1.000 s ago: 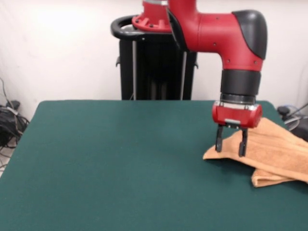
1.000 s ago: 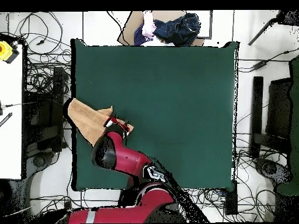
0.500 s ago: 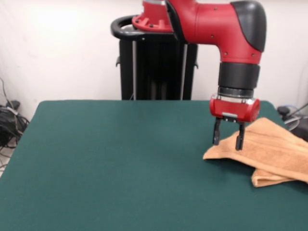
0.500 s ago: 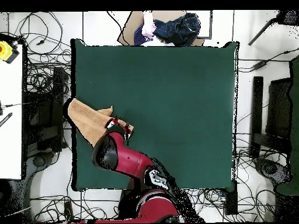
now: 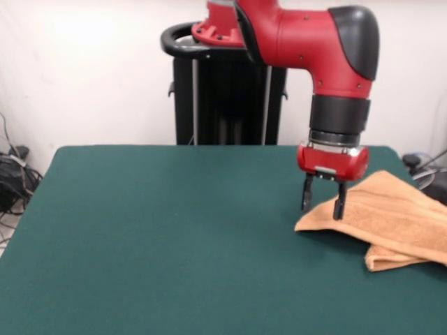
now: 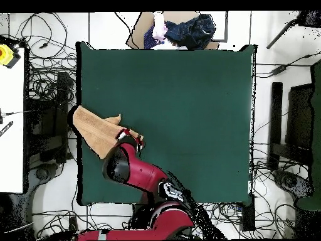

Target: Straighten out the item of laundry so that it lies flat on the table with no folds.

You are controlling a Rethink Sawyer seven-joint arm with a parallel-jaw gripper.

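Note:
The light orange towel (image 5: 391,220) lies folded and bunched at the right edge of the dark green table (image 5: 174,237), partly hanging past the edge. In the overhead view the towel (image 6: 94,128) sits at the table's left edge. My gripper (image 5: 321,204) is open and empty, its fingers (image 5: 306,197) hovering just above the towel's pointed inner corner, apart from the cloth. In the overhead view the gripper (image 6: 130,134) is mostly covered by the red arm.
The black pedestal (image 5: 223,91) stands behind the table's far side. A pile of dark clothes (image 6: 188,28) lies off the table's far end in the overhead view. Cables cover the floor on both sides. The green top (image 6: 188,113) stretches wide beside the towel.
My gripper has shifted slightly toward the table's middle. It stays open. The towel has not moved.

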